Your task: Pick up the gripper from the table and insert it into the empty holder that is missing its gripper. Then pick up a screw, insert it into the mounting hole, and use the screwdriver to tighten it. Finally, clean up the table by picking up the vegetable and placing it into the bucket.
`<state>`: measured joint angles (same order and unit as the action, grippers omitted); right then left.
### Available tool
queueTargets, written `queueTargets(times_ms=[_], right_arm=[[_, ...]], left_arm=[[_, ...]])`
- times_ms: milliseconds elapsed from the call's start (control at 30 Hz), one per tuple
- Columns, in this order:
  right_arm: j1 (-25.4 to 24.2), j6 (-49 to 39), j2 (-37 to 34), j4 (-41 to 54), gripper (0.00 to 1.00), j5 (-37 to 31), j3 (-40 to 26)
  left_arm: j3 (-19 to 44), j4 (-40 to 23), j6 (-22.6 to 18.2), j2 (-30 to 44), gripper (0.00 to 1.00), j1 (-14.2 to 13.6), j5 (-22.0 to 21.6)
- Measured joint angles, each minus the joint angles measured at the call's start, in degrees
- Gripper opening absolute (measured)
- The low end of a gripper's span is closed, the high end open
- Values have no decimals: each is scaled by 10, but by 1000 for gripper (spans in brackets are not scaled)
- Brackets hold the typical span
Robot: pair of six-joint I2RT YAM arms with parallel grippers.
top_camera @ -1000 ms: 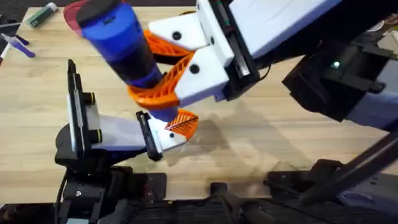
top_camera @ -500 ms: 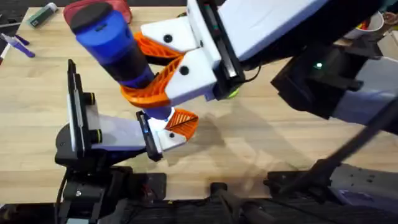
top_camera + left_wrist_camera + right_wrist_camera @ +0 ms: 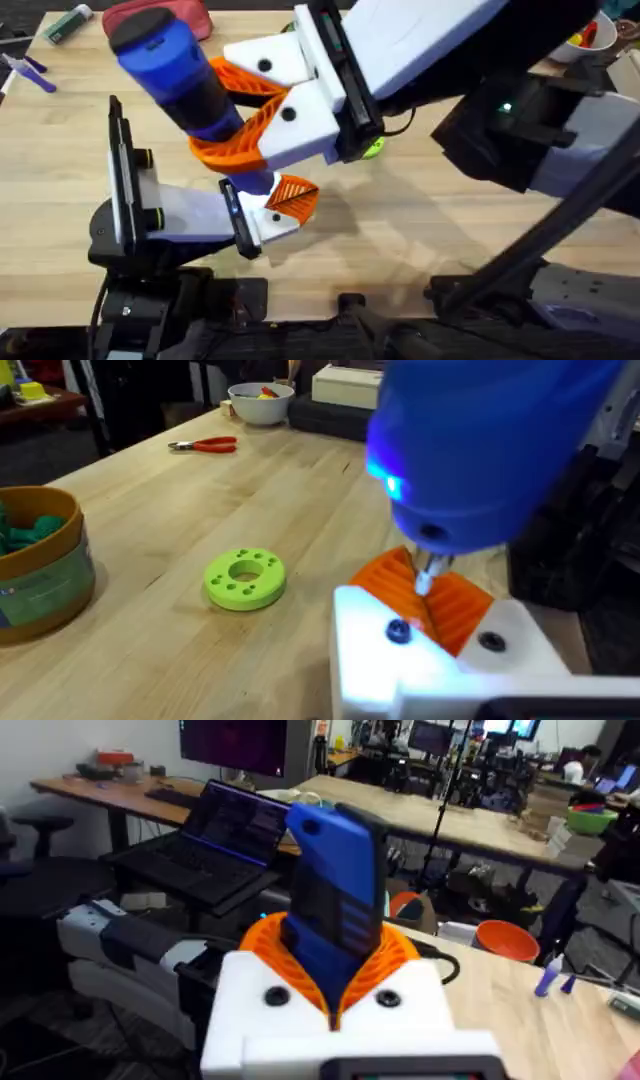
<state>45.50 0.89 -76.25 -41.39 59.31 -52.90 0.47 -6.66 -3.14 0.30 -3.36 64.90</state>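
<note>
Above the holder (image 3: pixel 262 222), right fingers (image 3: pixel 235 150) clamping the screwdriver (image 3: pixel 175 70), left fingers' state unclear, bucket (image 3: pixel 40 575) label unreadable.

From where I stand, nothing can be read. The bucket (image 3: pixel 40 565) at the counter's twelve o'clock edge carries a bluish label band, but its print is too blurred to make out. The laptop (image 3: pixel 235 825) and the monitor (image 3: pixel 245 745) in the room behind show glowing screens with no legible words.

Screwdriver (image 3: pixel 185 75) upright above holder (image 3: pixel 262 222); bucket (image 3: pixel 38 560) left of ring (image 3: pixel 245 577).
</note>
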Motion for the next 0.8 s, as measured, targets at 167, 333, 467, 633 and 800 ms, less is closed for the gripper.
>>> queueTargets(times_ms=[167,333,467,633,800], right_arm=[[1,2,0,7,29,-1,0],[1,1,0,7,29,-2,0],[1,1,0,7,29,-2,0],[1,-1,0,7,29,-2,0],[1,-3,-8,7,29,-4,0]], left_arm=[[0,0,0,0,17,0,0],[0,0,0,0,17,0,0],[0,0,0,0,17,0,0],[0,0,0,0,17,0,0],[0,0,0,0,17,0,0]])
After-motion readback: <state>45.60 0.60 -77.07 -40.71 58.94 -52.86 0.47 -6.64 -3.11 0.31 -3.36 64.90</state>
